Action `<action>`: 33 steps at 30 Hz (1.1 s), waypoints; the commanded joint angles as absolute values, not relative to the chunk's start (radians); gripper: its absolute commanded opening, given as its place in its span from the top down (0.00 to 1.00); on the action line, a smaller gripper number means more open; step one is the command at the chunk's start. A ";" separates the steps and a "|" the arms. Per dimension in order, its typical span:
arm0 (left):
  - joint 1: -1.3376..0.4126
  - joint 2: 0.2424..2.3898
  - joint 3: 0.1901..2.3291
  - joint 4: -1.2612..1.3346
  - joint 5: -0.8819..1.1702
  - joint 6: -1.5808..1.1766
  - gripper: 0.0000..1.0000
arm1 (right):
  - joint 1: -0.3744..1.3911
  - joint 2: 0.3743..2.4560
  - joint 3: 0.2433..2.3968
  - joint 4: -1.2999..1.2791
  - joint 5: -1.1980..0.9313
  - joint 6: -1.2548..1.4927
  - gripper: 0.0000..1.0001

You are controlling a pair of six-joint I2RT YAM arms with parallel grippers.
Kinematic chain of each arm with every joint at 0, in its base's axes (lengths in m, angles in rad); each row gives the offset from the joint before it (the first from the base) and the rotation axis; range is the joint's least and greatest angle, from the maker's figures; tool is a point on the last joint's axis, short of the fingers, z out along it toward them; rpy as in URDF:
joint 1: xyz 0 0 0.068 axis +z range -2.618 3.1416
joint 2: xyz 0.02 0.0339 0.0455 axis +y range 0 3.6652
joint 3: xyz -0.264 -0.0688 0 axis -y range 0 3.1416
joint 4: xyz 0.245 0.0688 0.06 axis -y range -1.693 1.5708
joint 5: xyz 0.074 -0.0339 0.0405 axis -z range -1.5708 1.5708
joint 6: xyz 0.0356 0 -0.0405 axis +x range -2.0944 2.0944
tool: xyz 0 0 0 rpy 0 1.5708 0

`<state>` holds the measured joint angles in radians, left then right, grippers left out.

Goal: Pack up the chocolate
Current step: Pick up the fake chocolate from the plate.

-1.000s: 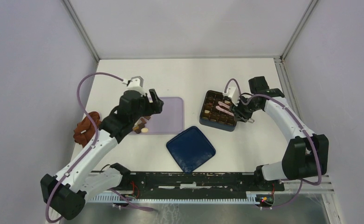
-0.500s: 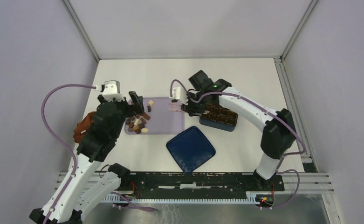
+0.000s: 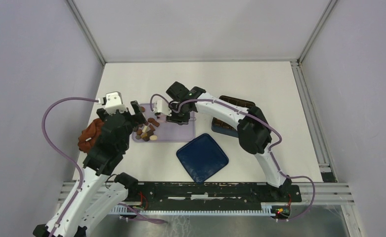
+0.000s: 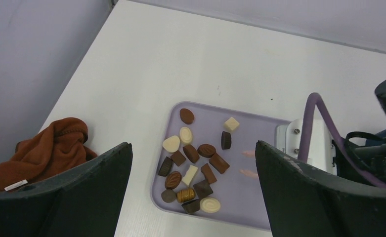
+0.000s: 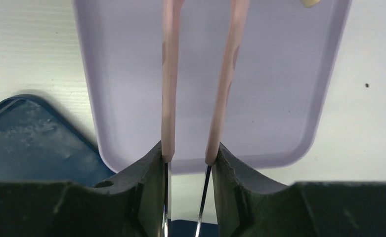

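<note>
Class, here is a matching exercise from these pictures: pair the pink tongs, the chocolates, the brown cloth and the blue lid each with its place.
1 pink tongs
2 chocolates
3 brown cloth
4 blue lid

A lying on the lavender tray
B flat on the table, on the tray's near side
C clamped in the right hand
D by the table's left edge

Pairs: 1-C, 2-A, 3-D, 4-B

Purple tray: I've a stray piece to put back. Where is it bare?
Bare: the tray's half between the chocolates and the rim facing the box, under the tongs in the right gripper. Crowded: the half beside the left gripper.
</note>
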<state>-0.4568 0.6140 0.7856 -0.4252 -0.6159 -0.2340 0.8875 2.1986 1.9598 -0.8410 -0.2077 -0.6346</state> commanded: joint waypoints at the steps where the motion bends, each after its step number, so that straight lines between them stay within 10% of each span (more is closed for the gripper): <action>1: -0.440 0.584 0.788 -0.408 -0.679 -0.218 0.02 | 0.899 2.250 2.036 -0.866 -0.151 -0.601 0.59; 33: -0.392 0.549 0.775 -0.388 -0.647 -0.216 0.02 | 0.931 2.390 2.124 -0.859 -0.079 -0.527 0.55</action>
